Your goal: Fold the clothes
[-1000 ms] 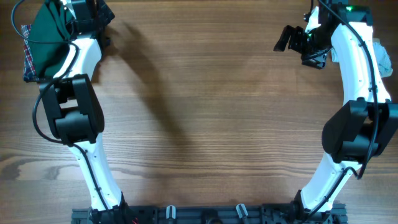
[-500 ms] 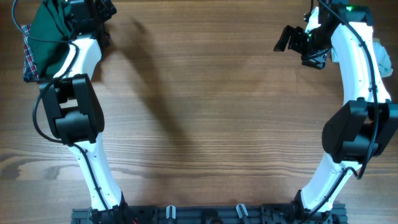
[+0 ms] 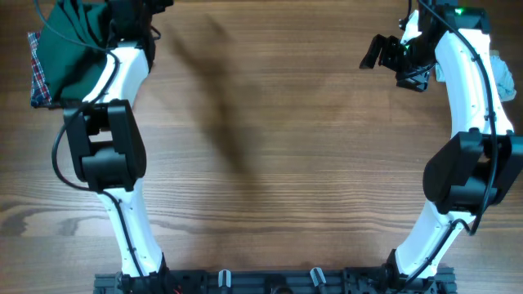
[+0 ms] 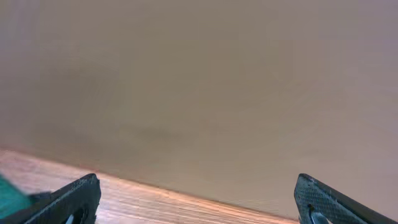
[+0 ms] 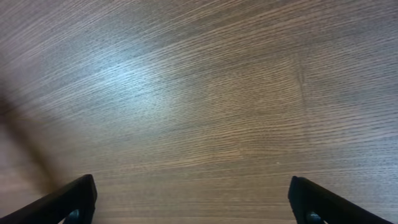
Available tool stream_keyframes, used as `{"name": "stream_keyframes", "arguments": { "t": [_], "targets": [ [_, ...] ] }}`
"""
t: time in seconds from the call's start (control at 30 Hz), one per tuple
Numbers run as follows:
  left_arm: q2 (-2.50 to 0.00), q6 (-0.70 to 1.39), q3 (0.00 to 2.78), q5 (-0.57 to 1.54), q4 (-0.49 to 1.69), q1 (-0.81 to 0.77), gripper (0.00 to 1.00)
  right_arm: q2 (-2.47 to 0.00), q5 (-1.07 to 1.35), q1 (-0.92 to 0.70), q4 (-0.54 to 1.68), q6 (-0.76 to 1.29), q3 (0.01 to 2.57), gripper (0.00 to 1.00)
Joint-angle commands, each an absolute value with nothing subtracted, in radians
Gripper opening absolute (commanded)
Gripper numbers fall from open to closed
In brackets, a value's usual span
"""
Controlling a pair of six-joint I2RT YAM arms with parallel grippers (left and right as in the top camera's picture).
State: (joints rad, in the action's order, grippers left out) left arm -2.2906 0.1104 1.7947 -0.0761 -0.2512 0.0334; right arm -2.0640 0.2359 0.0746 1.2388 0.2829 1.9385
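Overhead looks straight down on your whole table (image 3: 270, 163) from high up. Your right wrist view sits close over bare wood ahead of the right gripper (image 5: 193, 196), a patch overhead also covers. Your left wrist view faces past the table edge beyond the left gripper (image 4: 198, 196).

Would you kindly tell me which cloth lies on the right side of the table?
The small pale cloth, alone at the right edge; the dark green garment and plaid cloth lie far left.
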Motion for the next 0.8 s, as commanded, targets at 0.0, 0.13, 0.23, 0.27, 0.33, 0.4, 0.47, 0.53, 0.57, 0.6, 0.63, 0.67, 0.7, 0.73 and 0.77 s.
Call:
{"name": "stream_keyframes", "arguments": {
  "t": [0.0,0.13,0.23,0.27,0.33,0.4,0.47,0.53,0.57,0.6,0.63,0.67,0.7,0.73,0.77],
  "targets": [
    [-2.154,0.081,1.798,-0.069,-0.146,0.031,1.00,-2.051,0.242,0.073,1.240,0.287,1.948,1.00],
    [-2.032,0.082,1.798,-0.246,0.023,0.057,1.00,-2.051,0.233,0.073,1.240,0.263,1.948,1.00],
    [-1.967,0.086,1.798,-0.304,0.202,0.131,1.00,-2.051,0.233,0.073,1.241,0.262,1.948,1.00],
    [-1.967,0.087,1.797,-0.298,0.239,0.162,1.00,-2.051,0.233,0.073,1.240,0.262,1.948,1.00],
    [-1.983,0.086,1.797,-0.202,0.292,0.223,1.00,-2.051,0.233,0.073,1.238,0.262,1.948,1.00],
    [-2.015,0.104,1.797,-0.096,0.314,0.274,1.00,-2.051,0.234,0.073,1.239,0.262,1.948,1.00],
    [-2.062,0.156,1.797,-0.051,0.307,0.312,0.98,-2.051,0.234,0.073,1.243,0.262,1.948,1.00],
    [-2.120,0.172,1.797,-0.049,0.305,0.331,0.92,-2.051,0.234,0.073,1.251,0.262,1.948,1.00],
    [-2.147,0.172,1.797,-0.049,0.307,0.333,0.92,-2.051,0.234,0.072,1.256,0.262,1.948,1.00],
    [-2.167,0.172,1.797,-0.049,0.313,0.333,0.93,-2.051,0.234,0.072,1.257,0.262,1.948,1.00],
    [-2.186,0.171,1.797,-0.047,0.322,0.332,0.93,-2.051,0.234,0.070,1.258,0.263,1.948,1.00],
    [-2.197,0.171,1.797,-0.041,0.349,0.329,0.96,-2.051,0.234,0.070,1.258,0.263,1.948,1.00],
    [-2.197,0.167,1.797,-0.041,0.358,0.327,0.99,-2.051,0.234,0.070,1.258,0.262,1.948,1.00],
    [-2.194,0.163,1.797,-0.042,0.361,0.326,1.00,-2.051,0.234,0.070,1.258,0.262,1.948,0.99],
    [-2.189,0.152,1.797,-0.043,0.361,0.326,1.00,-2.051,0.234,0.070,1.257,0.262,1.948,1.00]
  ]
}}
